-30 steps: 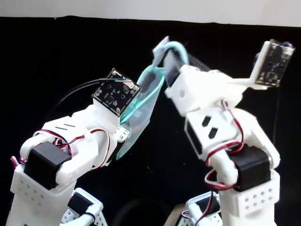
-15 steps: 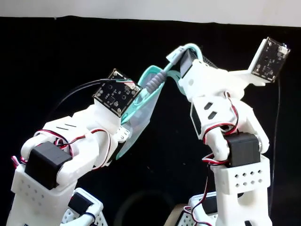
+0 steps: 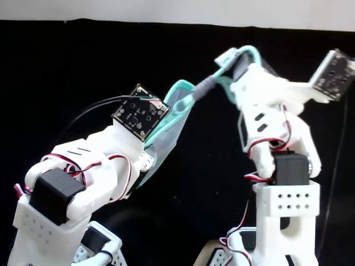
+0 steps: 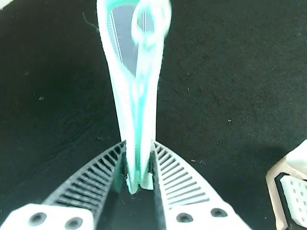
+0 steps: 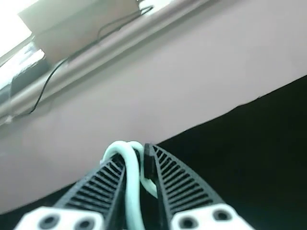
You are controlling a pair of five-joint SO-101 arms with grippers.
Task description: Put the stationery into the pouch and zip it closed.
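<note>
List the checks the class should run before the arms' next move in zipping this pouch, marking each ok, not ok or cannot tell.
1. Hold of the left gripper on the pouch: ok, its fingers are clamped on one end.
2. Hold of the right gripper on the teal loop: ok, shut on it.
3. Pouch raised between the two arms, off the black surface: ok.
4. Zip fully closed: not ok, the mouth gapes near the loop end.
5. Stationery inside the pouch: cannot tell.
</note>
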